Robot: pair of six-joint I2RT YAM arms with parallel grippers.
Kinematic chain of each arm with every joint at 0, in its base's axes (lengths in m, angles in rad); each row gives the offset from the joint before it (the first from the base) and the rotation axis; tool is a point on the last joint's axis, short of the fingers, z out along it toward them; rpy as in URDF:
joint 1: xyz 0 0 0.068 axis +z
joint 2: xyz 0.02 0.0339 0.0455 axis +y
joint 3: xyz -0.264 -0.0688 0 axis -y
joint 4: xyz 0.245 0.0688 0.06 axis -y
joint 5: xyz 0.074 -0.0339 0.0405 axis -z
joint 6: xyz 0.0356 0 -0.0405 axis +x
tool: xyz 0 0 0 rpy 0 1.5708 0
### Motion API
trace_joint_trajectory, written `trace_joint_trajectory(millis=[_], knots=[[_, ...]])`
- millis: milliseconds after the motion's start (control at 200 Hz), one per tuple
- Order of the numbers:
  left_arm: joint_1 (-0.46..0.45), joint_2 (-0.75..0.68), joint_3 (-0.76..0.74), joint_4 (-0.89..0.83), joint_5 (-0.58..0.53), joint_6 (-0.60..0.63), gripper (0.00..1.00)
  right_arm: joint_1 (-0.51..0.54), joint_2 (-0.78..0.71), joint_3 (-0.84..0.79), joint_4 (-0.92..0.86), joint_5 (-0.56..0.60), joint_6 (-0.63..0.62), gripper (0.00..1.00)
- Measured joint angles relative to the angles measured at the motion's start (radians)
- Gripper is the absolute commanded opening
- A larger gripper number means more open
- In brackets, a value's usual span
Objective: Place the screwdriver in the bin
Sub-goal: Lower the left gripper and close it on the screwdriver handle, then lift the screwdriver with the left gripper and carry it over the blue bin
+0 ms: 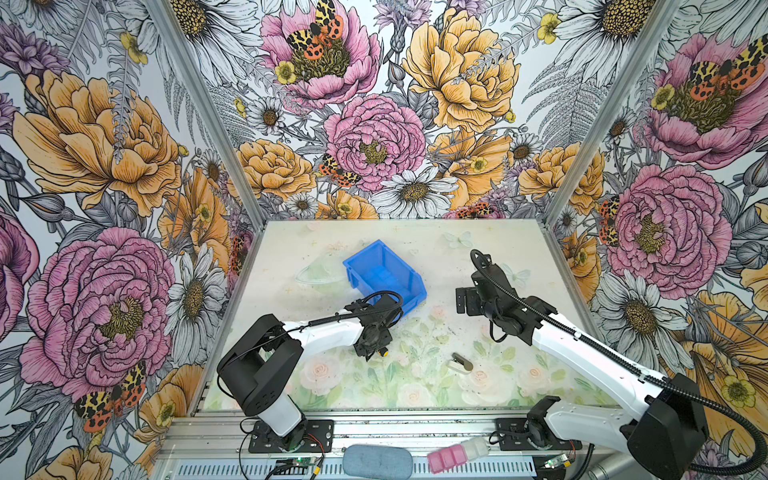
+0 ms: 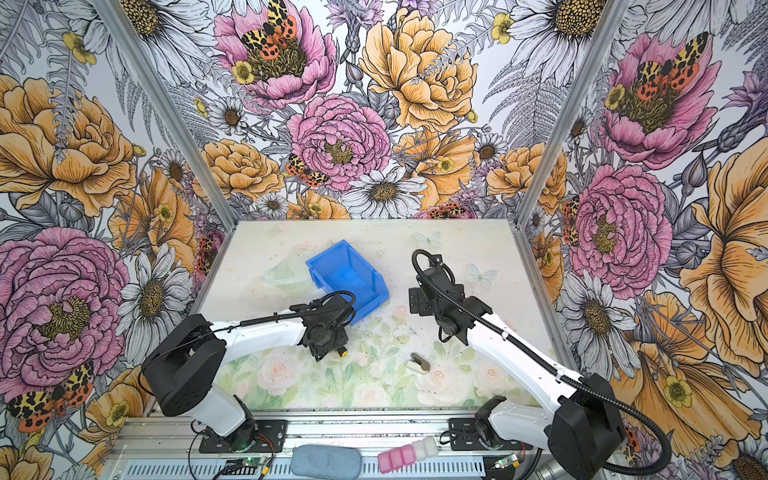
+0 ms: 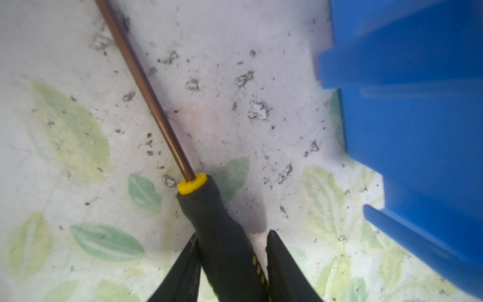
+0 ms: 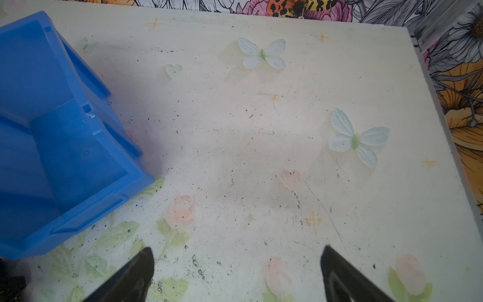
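Note:
The screwdriver [image 3: 217,230] lies low over the table, its black handle between my left gripper's [image 3: 232,234] fingers and its thin brown shaft [image 3: 146,86] pointing away. My left gripper is shut on the handle. In both top views only the yellow end cap [image 1: 381,353] [image 2: 341,353] shows beneath the left wrist. The blue bin [image 1: 384,274] [image 2: 347,274] stands just behind the left gripper, its wall [image 3: 418,104] close beside the screwdriver. My right gripper [image 4: 236,251] hangs open and empty over bare table to the right of the bin [image 4: 52,130].
A stubby grey-and-white clip-like object [image 1: 459,363] [image 2: 419,363] lies on the table in front of the right arm. A blue-grey pad [image 1: 377,461] and a pink-and-white box [image 1: 455,453] sit on the front rail. Floral walls enclose three sides.

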Motion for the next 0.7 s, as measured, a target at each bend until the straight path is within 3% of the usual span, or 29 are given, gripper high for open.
trace_joint_trajectory(millis=[265,545,700], knots=[[0.01,-0.031,-0.033,0.018,0.0,-0.004,0.23,0.0,0.0,0.0,0.001,0.003,0.0,1.0],[0.038,-0.108,-0.067,-0.023,-0.009,-0.007,0.21,0.0,0.0,0.0,0.001,0.004,0.0,0.99],[0.072,-0.174,-0.022,-0.119,-0.069,0.013,0.2,-0.002,0.0,0.003,0.001,0.005,-0.001,1.0]])
